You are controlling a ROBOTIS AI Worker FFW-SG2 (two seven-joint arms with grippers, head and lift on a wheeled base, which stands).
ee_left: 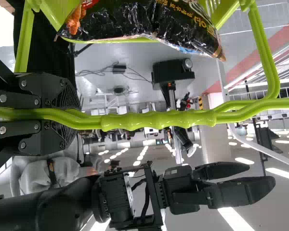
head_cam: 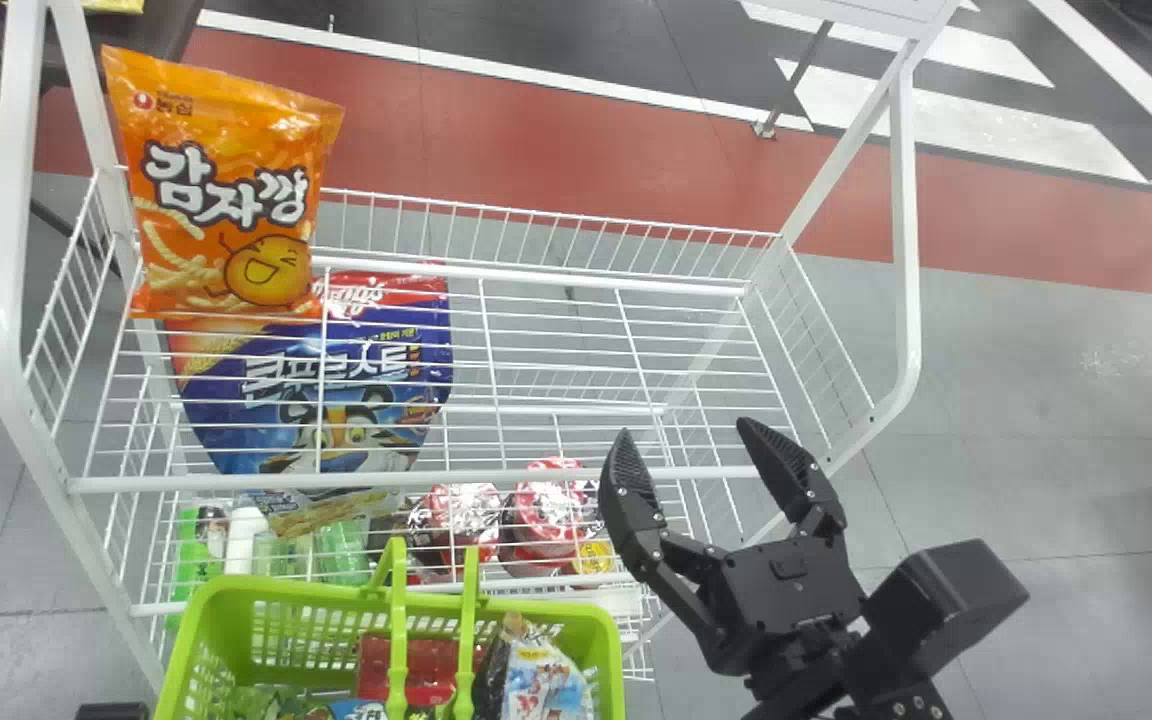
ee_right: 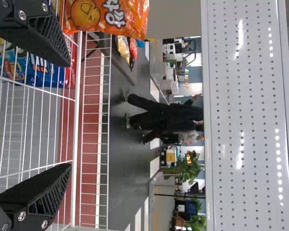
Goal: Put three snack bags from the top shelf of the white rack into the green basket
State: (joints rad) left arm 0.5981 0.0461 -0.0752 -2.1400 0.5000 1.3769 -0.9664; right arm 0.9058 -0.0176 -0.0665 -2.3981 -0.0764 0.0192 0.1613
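Right claw point(head_cam: 682, 432): fingers well apart; I have it at 4 o'clock in the head view, by the front right of the white rack point(head_cam: 186, 484). Left claw point(ee_left: 70, 114): clamped on the handle point(ee_left: 159, 120) of the green basket point(head_cam: 286, 590), at 7 o'clock. In the basket I note a red packet point(head_cam: 411, 670) beside a black-and-white bag point(head_cam: 536, 675). Orange snack bag point(head_cam: 226, 190): upright on the top shelf, 10 o'clock, far corner. Blue bag point(head_cam: 336, 380): 9 o'clock, behind shelf wires. Red-and-white cups point(head_cam: 551, 510): 7 o'clock, lower shelf.
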